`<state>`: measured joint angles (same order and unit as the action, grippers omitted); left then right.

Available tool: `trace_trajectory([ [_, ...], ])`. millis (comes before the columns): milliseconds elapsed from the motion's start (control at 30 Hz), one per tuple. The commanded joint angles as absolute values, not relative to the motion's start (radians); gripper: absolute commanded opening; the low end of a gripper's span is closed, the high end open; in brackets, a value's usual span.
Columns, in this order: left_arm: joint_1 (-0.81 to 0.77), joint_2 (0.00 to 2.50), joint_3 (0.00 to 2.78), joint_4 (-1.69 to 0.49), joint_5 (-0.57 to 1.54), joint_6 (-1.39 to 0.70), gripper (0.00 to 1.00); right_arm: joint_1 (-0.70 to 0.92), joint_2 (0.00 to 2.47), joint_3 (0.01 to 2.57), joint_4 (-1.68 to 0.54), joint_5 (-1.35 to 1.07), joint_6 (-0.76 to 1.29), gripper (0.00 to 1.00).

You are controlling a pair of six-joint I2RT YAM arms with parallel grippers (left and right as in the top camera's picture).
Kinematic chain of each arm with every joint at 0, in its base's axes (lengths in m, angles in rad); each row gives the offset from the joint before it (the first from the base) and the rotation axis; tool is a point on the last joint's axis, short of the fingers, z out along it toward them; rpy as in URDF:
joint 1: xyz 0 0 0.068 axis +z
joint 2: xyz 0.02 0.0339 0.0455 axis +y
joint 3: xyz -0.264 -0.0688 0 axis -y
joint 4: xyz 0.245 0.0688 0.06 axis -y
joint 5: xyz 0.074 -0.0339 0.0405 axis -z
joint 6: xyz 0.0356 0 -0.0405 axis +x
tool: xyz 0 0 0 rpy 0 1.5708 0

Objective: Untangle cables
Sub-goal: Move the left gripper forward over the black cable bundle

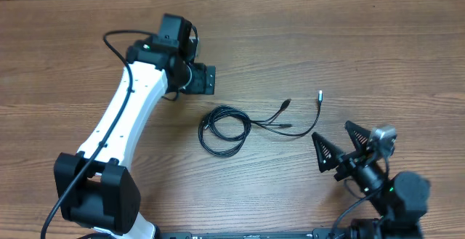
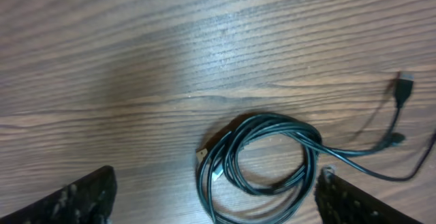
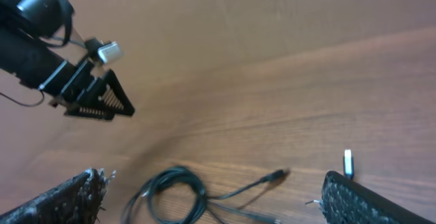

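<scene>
The left gripper (image 2: 214, 183) hangs over the desk (image 1: 378, 43) with its two fingers (image 2: 78, 198) spread wide and nothing between them, and in the wrist view the coiled part of the cables (image 2: 272, 157) lies just ahead of it, between the two fingers. The right gripper (image 1: 330, 130) is likewise spread and empty, near the loose ends but touching none of them. The cables sit mid-desk as a loose coil of several overlapping turns, with strands running out of it to a black plug (image 1: 286, 104) and to a white tip (image 1: 320, 94), the two lying apart from each other. A small plug end (image 2: 202, 154) rests at the inner side of the coil. To do this step well, I judge the left gripper should come down on one side of the coil and pinch a single strand rather than the whole bundle, while the right takes a free end and draws it away slowly, so the turns slip open instead of tightening into a knot. No brand, label or writing is legible on anything in view
</scene>
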<state>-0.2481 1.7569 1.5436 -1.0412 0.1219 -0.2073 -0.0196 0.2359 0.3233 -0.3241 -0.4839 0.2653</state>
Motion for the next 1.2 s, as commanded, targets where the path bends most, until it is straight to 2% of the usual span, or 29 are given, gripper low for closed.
trace_trajectory([
  [0, -0.244, 1.760, 1.644, -1.089, 0.123, -0.179, 0.91, -0.022, 0.396, 0.525, -0.431, -0.503, 0.280, 1.00],
  [133, -0.250, 1.760, 1.660, -1.117, 0.124, -0.179, 0.90, -0.022, 0.626, 0.762, -0.656, -0.504, 0.231, 1.00],
  [300, -0.265, 1.762, 1.656, -1.183, 0.124, -0.180, 0.72, -0.022, 0.883, 0.997, -0.884, -0.529, 0.229, 1.00],
  [333, -0.272, 1.763, 1.654, -1.198, 0.124, -0.181, 0.67, -0.022, 0.928, 1.025, -0.900, -0.548, 0.234, 1.00],
  [567, -0.332, 1.764, 1.541, -1.177, 0.127, -0.275, 0.51, -0.022, 1.126, 1.053, -0.884, -0.653, 0.236, 1.00],
  [700, -0.370, 1.765, 1.433, -1.124, 0.124, -0.405, 0.47, -0.022, 1.195, 1.053, -0.880, -0.653, 0.239, 1.00],
  [833, -0.413, 1.765, 1.293, -1.000, 0.120, -0.625, 0.33, -0.022, 1.214, 1.053, -0.893, -0.626, 0.239, 0.96],
  [967, -0.447, 1.765, 1.178, -0.867, 0.120, -0.810, 0.34, -0.022, 1.214, 1.053, -0.899, -0.617, 0.239, 0.95],
  [1167, -0.464, 1.766, 1.089, -0.765, 0.125, -0.880, 0.33, -0.022, 1.214, 1.053, -0.923, -0.555, 0.240, 0.95],
])
